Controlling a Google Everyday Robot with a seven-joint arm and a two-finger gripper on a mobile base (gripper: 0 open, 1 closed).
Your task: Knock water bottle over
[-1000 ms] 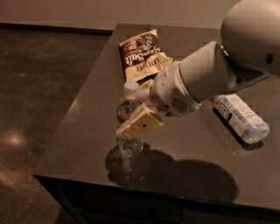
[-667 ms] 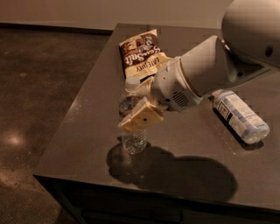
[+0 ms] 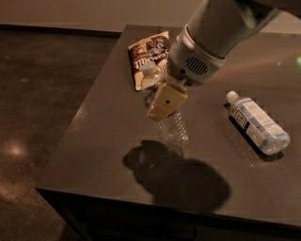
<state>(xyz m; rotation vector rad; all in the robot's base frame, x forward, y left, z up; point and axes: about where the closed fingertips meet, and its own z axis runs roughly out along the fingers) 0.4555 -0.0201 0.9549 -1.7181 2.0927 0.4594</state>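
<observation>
Indoor room, plain and dimly lit, seemingly an office break area or robot test lab; cannot tell which. Dark matte table (image 3: 94, 155) with a square edge, set on a polished dark floor (image 3: 42, 94) glinting with a soft light spot at left; pale wall (image 3: 94, 12) along the top. On the table, everyday snack items: crumpled bag (image 3: 148, 56), labelled bottle (image 3: 258, 124) lying flat at right, small water bottle (image 3: 174, 127) tilted mid-table. Above that, a white robot arm (image 3: 211, 33) reaching in from upper right, gripper (image 3: 164, 101) low against the tilted bottle.
</observation>
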